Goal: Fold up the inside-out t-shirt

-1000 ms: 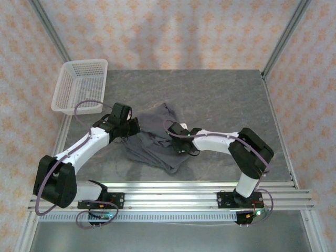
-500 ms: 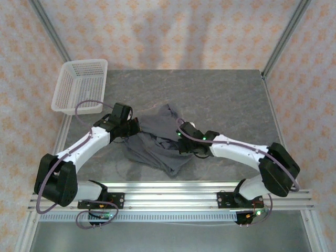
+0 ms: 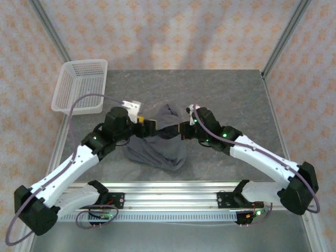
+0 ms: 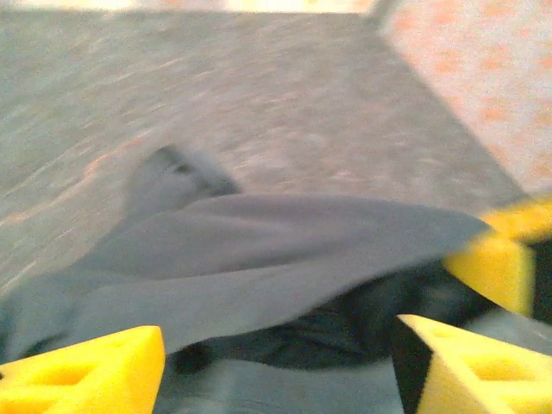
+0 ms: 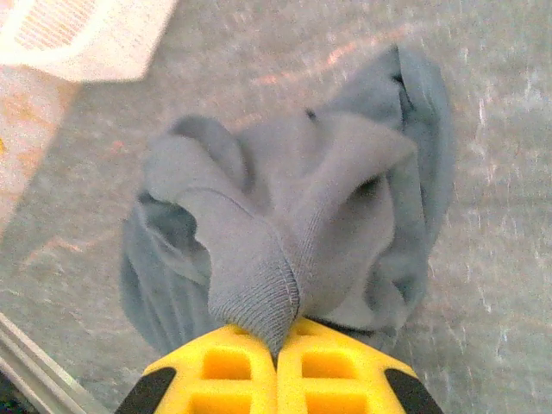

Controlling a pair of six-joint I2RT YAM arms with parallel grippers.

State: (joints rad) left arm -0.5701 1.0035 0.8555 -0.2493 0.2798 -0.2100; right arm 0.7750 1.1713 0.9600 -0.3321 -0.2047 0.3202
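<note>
tbh the t-shirt (image 5: 293,216) looks like soft matte knit cloth with a ribbed hem, the tabletop (image 3: 226,94) is a mottled grey stone-look surface with a faint sheen, the basket (image 3: 79,86) is white plastic mesh, and the right claw (image 5: 278,345) and left claw (image 4: 272,349) have matte yellow plastic fingers.

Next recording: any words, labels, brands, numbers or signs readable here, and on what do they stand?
No readable text anywhere.
t-shirt: plain grey cloth, no print seen.
basket: bare white mesh.
pale patch at the right wrist view's top left: faint rows, too blurred to read.
</note>
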